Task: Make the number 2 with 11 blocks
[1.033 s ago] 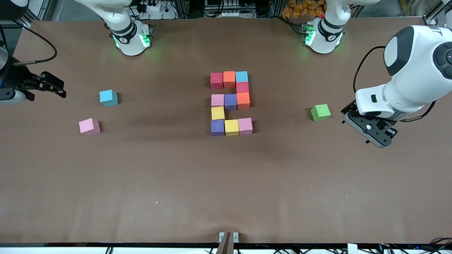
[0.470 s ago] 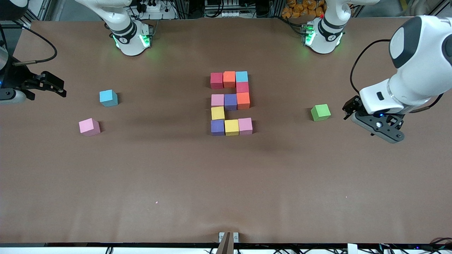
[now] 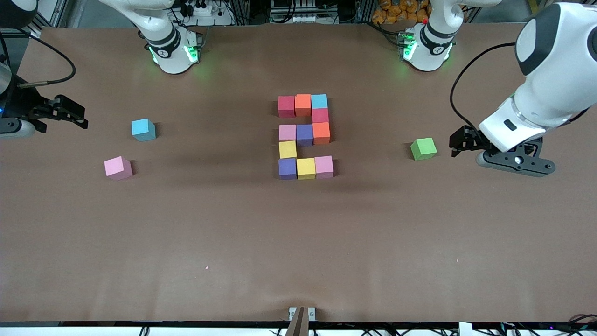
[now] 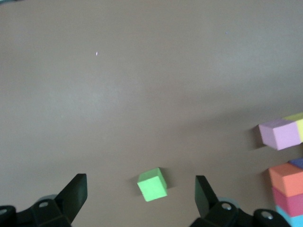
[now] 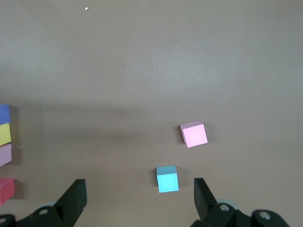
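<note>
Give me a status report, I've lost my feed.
Left gripper open, over the table beside the green cube. Right gripper open, empty, waiting. Number 2 complete, eleven blocks touching. Nothing in the way.

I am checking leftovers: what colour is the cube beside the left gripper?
Green, clearest in the front view.

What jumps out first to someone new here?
The blocky number 2 of touching coloured cubes at mid-table. Three loose cubes lie apart: a green cube toward the left arm's end, and a blue cube and a pink cube toward the right arm's end.
</note>
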Controlling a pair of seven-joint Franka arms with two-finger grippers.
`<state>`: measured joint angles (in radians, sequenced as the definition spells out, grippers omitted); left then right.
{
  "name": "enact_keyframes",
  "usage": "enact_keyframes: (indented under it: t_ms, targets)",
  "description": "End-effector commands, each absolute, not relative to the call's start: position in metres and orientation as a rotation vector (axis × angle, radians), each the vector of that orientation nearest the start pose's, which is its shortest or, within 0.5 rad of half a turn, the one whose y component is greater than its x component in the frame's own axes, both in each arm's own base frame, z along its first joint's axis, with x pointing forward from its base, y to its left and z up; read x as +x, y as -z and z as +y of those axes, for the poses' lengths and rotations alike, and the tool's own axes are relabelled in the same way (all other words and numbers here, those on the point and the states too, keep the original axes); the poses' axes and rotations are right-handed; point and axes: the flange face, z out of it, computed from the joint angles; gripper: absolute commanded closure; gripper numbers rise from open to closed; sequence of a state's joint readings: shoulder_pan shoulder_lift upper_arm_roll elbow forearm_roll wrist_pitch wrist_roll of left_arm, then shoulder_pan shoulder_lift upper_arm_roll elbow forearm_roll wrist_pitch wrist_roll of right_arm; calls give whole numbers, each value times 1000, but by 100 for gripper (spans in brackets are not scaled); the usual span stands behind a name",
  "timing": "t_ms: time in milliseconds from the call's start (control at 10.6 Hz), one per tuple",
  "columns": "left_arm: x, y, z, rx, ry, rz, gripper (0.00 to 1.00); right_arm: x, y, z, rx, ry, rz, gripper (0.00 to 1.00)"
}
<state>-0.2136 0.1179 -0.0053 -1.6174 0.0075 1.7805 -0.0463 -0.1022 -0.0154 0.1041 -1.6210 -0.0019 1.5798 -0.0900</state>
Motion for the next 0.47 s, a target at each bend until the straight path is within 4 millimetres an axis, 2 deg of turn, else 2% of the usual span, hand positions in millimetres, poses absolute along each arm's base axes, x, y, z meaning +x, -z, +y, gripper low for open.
enact_keyframes:
  t_ms: [0,376]
  targets:
    - [582,-567,-134,-3142,42,58,0,551,-606,-3,-3140,-53,-152,0]
    - [576,-576,-133,-3109,-37,-317,0,552,-606,-1,-3140,-41,-159,0]
